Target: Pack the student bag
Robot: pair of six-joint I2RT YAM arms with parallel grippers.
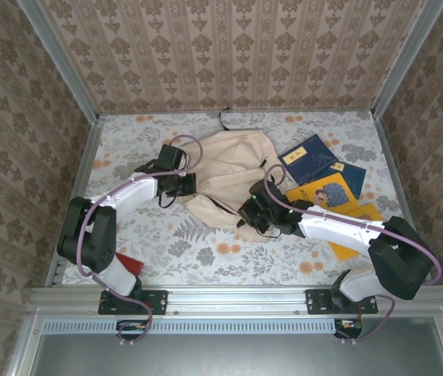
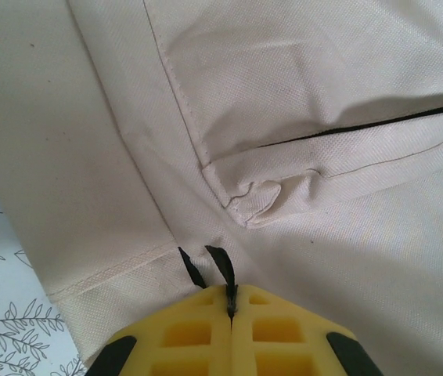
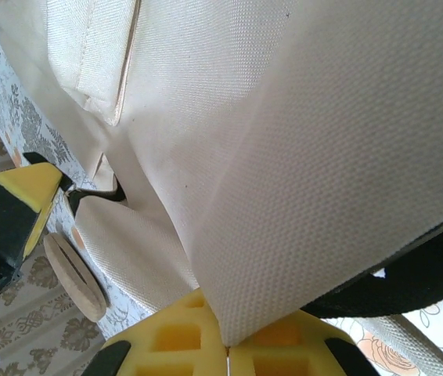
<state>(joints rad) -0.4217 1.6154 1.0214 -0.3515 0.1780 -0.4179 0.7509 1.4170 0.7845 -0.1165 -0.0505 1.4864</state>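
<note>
Table [image 1: 167, 251]: is carrying a floral cloth, with everything lying on it between patterned walls.
Student bag [image 1: 225, 176]: is lying flat at the table's middle, cream fabric with dark zipper lines, its black loop pointing to the far edge; both arms are reaching onto it from the near side.
Yellow books [image 1: 315, 190]: are lying right of the bag, partly under the right arm.
Blue books [image 1: 306, 157]: are lying just beyond the yellow ones, close to the bag's right edge.
Red flat item [image 1: 127, 261]: is sitting by the left arm's base.
Left gripper [image 2: 230, 309]: is resting at the bag's left side, jaws pressed together, pinching a black pull tab [image 2: 221, 266].
Right gripper [image 3: 227, 348]: is sitting at the bag's near right corner, jaws closed tight on a fold of the cream fabric.
Wooden disc [image 3: 77, 274]: is lying on the cloth beside the bag's edge.
</note>
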